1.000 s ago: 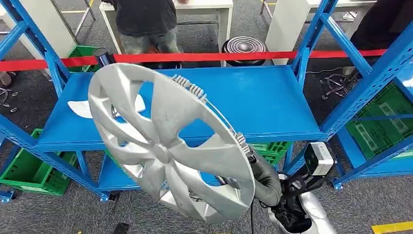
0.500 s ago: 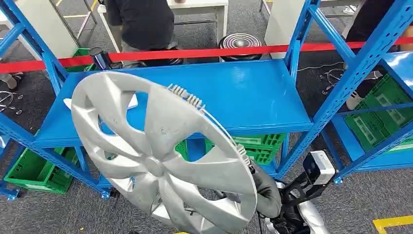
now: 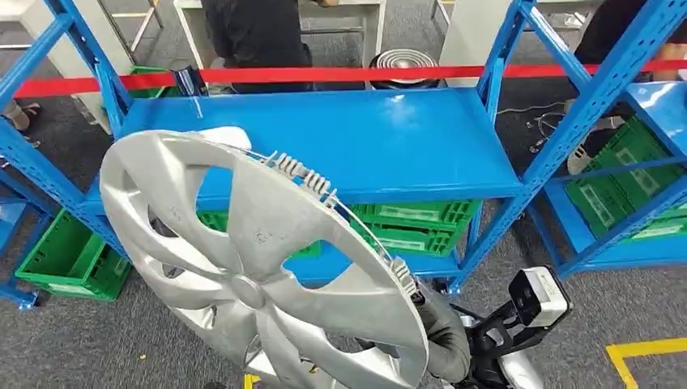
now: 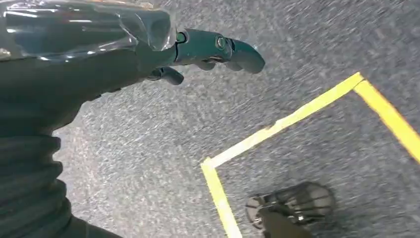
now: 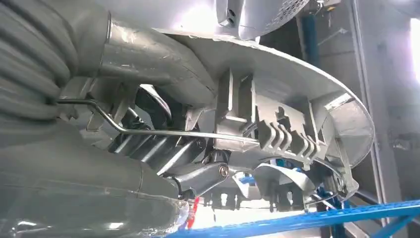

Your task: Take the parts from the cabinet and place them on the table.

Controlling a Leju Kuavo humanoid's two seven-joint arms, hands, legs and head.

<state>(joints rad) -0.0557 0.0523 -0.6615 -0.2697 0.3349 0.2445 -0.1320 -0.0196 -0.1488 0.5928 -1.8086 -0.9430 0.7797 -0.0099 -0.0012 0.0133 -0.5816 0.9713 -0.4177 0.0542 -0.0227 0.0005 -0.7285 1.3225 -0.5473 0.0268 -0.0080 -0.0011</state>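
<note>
Clear of the blue shelf [image 3: 405, 154], the silver hubcap [image 3: 259, 267] hangs tilted in the air, gripped at its rim by the right hand [image 3: 441, 336], apparently lifted free for carrying to the table. Beside the body, the left hand [image 4: 198, 49] hangs over grey carpet [image 4: 307, 59], fingers loosely apart, holding nothing.

A workshop or industrial test floor, by the look of it: blue steel racks [image 3: 340, 146] with perforated uprights stand on grey carpet [image 3: 81, 340], green plastic crates [image 3: 409, 227] sit on their lower shelves, red barrier tape [image 3: 364, 74] runs behind them, and yellow tape [image 4: 277, 126] marks zones on the floor. White tables [image 3: 360, 20] stand beyond the barrier, with a person [image 3: 255, 36] at 1 of them
</note>
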